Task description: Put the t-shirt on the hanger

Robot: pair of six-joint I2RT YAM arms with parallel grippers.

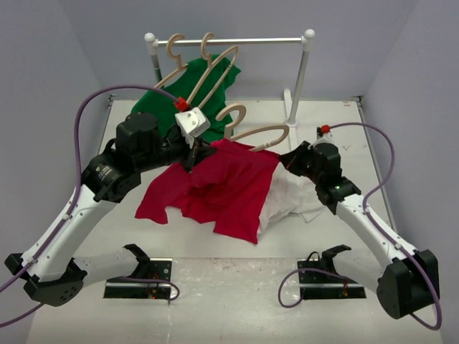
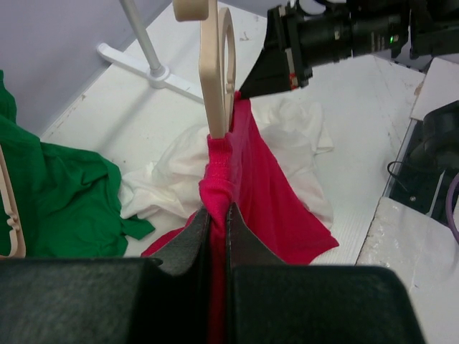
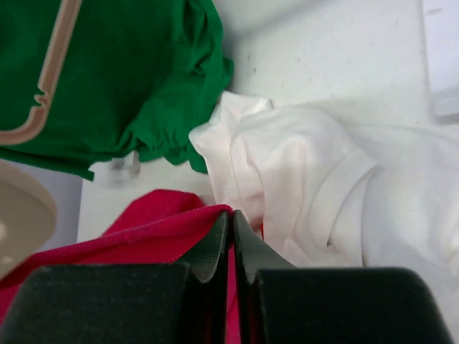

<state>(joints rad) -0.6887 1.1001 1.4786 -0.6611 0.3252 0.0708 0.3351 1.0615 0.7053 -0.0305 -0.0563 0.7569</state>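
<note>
The red t-shirt (image 1: 226,188) is held up over the table between both grippers, its lower part draping down. My left gripper (image 1: 194,155) is shut on its left upper edge; in the left wrist view the cloth (image 2: 237,179) is pinched between the jaws (image 2: 219,215). My right gripper (image 1: 281,159) is shut on the right upper edge, red cloth (image 3: 129,233) in its jaws (image 3: 231,217). A wooden hanger (image 1: 264,134) sits at the shirt's top edge; its end (image 2: 216,79) enters the red cloth.
A white t-shirt (image 1: 295,199) lies crumpled under the red one at the right. A green t-shirt (image 1: 192,89) hangs on a hanger on the white rack (image 1: 237,41) at the back, with another wooden hanger (image 1: 215,68). The rack's post (image 1: 300,79) stands behind the right arm.
</note>
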